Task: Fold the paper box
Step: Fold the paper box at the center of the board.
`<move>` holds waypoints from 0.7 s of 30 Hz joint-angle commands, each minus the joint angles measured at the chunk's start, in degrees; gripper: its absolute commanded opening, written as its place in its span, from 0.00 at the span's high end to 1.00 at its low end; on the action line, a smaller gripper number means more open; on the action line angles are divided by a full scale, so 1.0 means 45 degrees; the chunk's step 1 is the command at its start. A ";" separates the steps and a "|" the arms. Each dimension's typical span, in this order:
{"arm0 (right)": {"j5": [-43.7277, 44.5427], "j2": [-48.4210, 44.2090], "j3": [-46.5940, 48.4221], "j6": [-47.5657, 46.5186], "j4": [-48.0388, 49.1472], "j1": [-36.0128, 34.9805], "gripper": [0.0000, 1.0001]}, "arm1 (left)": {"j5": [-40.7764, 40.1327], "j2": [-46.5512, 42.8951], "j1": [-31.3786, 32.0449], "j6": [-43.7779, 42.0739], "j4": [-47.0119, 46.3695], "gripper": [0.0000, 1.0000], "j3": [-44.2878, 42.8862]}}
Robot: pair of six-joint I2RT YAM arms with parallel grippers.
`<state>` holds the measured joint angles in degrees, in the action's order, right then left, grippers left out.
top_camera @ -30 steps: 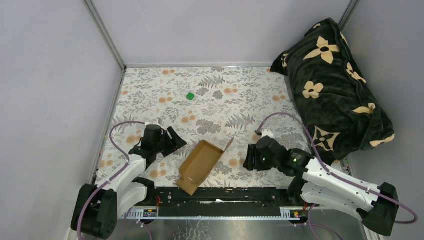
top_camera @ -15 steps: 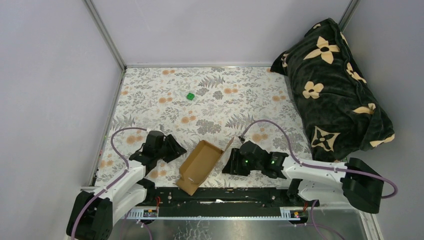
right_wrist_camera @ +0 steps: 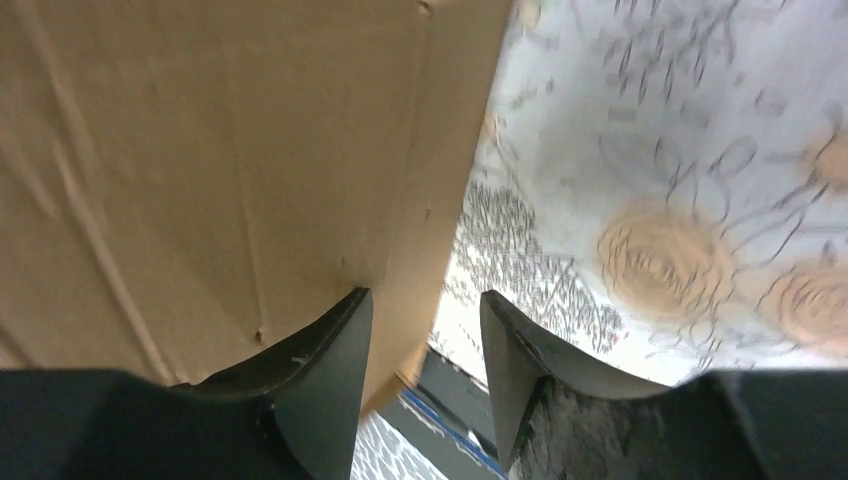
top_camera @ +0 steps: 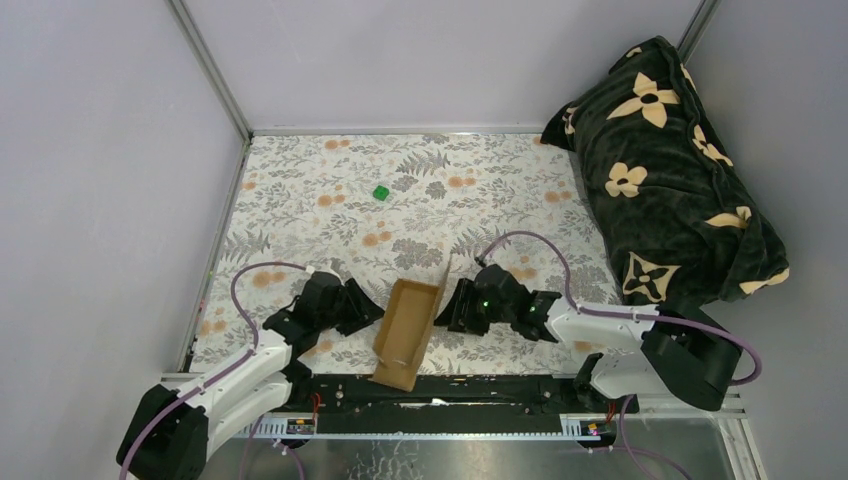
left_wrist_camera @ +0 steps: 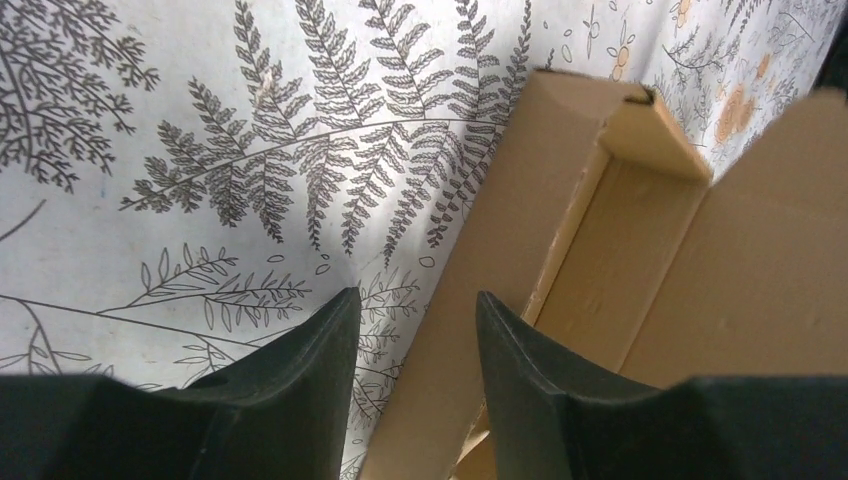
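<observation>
In the top view the left arm [top_camera: 215, 385] reaches from the lower left corner up and to the right, a purple cable [top_camera: 240, 290] looping over it. The left gripper [top_camera: 368, 312] lies low over the flowered table [top_camera: 300, 190], just beside the left long wall of the paper box [top_camera: 402, 322]. In the left wrist view its two dark fingers [left_wrist_camera: 300, 380] stand apart with nothing clamped between them. Fern-printed cloth shows in the upper part of the gap, and the box's outer wall crosses the lower part; whether a finger touches the cardboard cannot be told. The box is an open brown tray at lower centre of the top view, its long axis running from upper right to lower left. Its near end sticks out over the black rail [top_camera: 500, 385] at the table's near edge, and one flap [top_camera: 445, 272] stands up at its far right corner. Well above it, in the upper middle of the table, sits a small green cube [top_camera: 381, 192]. Just right of the box, the right gripper [top_camera: 450, 308] points left at the raised flap. In the right wrist view its fingers [right_wrist_camera: 310, 380] are also spread, and the edge of the cardboard sheet runs down into the gap between them. One finger is in front of the cardboard and the other over the cloth, with no grip visible. The right arm [top_camera: 620, 335] stretches away toward the lower right. At the right edge a dark blanket [top_camera: 670, 160] with pale flowers is heaped against the wall.
</observation>
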<state>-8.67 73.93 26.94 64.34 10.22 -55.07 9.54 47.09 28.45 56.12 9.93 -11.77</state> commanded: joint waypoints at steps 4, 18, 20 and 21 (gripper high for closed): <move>-0.1959 0.1042 0.2587 -0.1773 0.0185 0.2129 0.48 | -0.0495 -0.0139 0.0642 0.0830 -0.0243 0.47 0.0315; -0.4820 0.4807 0.7224 -0.5571 -0.2797 0.5632 0.46 | -0.1091 0.1022 0.1843 0.0757 -0.0293 0.45 -0.1168; -0.4617 0.4595 0.7446 -0.6366 -0.3733 0.6343 0.43 | -0.1230 0.0410 0.1842 0.0617 0.0569 0.43 -0.1580; -0.4534 0.4512 0.7541 -0.6680 -0.4062 0.6684 0.43 | -0.1301 0.0121 0.1842 0.0542 0.0913 0.42 -0.1808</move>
<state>-28.03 96.71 57.45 42.61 0.64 -30.92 6.63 51.90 36.36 60.69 7.97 -15.29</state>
